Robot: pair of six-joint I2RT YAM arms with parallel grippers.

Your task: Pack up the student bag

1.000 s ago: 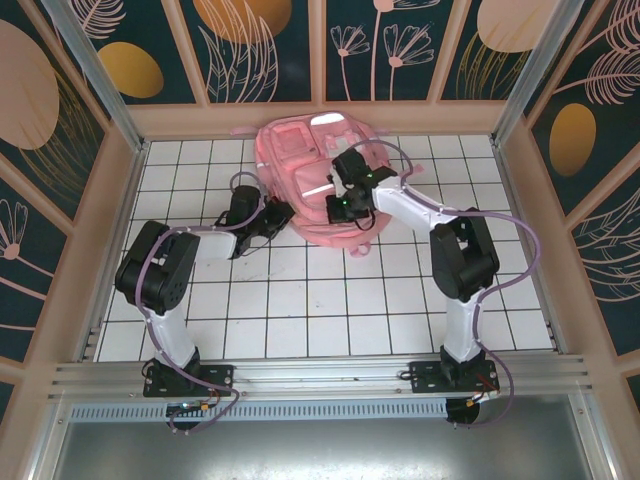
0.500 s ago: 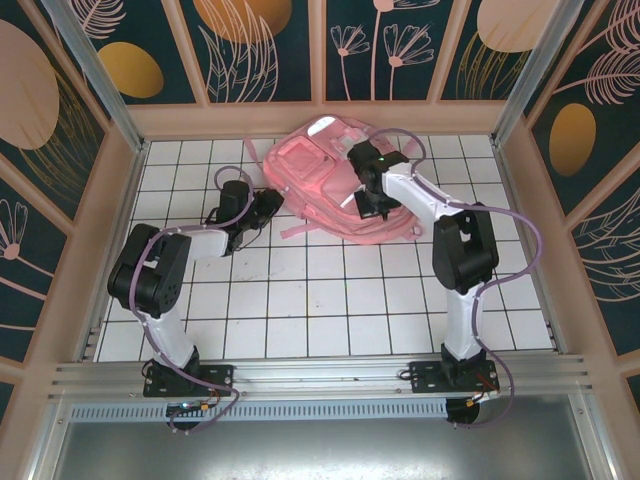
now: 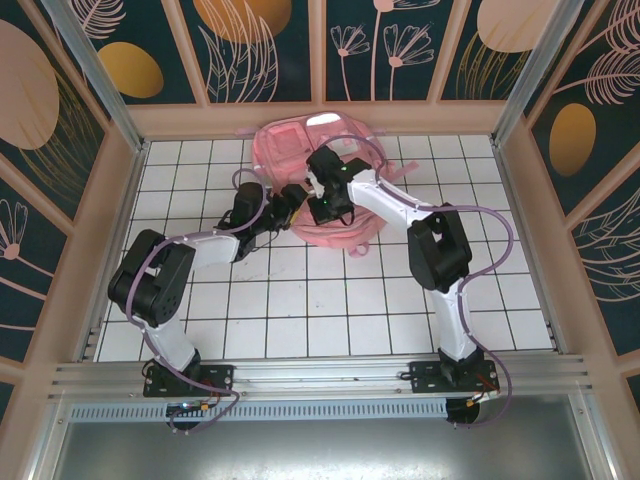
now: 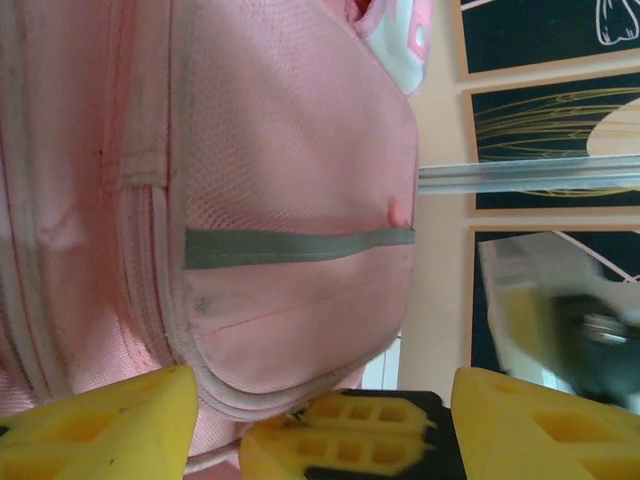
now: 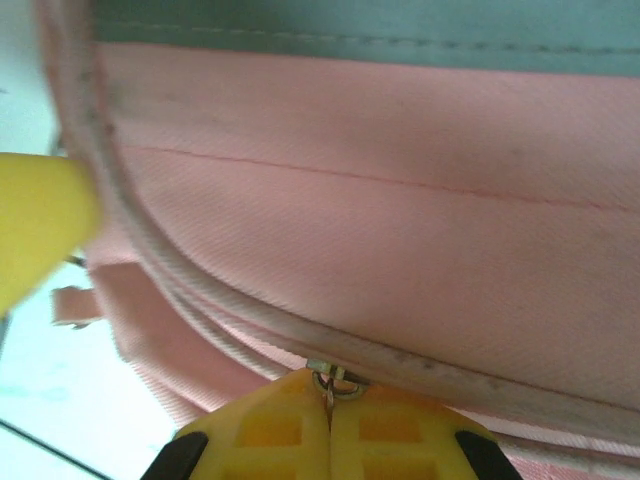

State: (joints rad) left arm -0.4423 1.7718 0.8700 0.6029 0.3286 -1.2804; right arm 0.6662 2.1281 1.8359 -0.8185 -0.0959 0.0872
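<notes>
The right pincer is pressed together on a zip pull of the bag. The left pincer is spread beside the bag's pocket.

My right gripper sits farther left than half a second ago, now over the near middle of the student bag. The bag's near right corner has drawn in leftward with it, so the fabric lies more bunched. My left gripper has edged right and is now just beside the right one.
</notes>
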